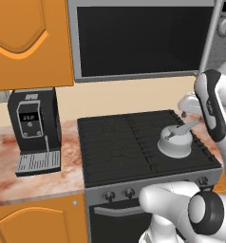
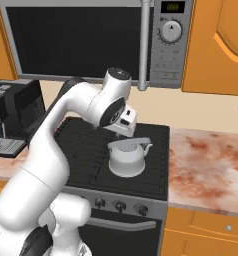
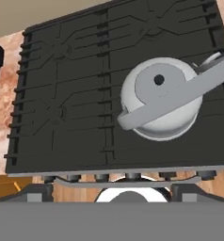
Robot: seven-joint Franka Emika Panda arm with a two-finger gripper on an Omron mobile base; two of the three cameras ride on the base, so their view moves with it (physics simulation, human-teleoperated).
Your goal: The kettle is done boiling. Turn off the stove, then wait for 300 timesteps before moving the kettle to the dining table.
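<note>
Squarely upright, silver domed kettle (image 3: 161, 99)

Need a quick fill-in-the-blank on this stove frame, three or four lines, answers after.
1. The small silver-grey metal kettle sits on the black grated ____.
2. Above the black range hangs a dark-windowed ____.
3. The black coffee machine stands on the marbled counter to the range's ____ in the left base view.
4. The gripper hovers over the kettle with fingers ____.

Missing: cooktop; microwave; left; open

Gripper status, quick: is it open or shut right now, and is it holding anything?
Gripper: open, holding nothing; it hangs above the kettle on the stove, not touching it.
</note>
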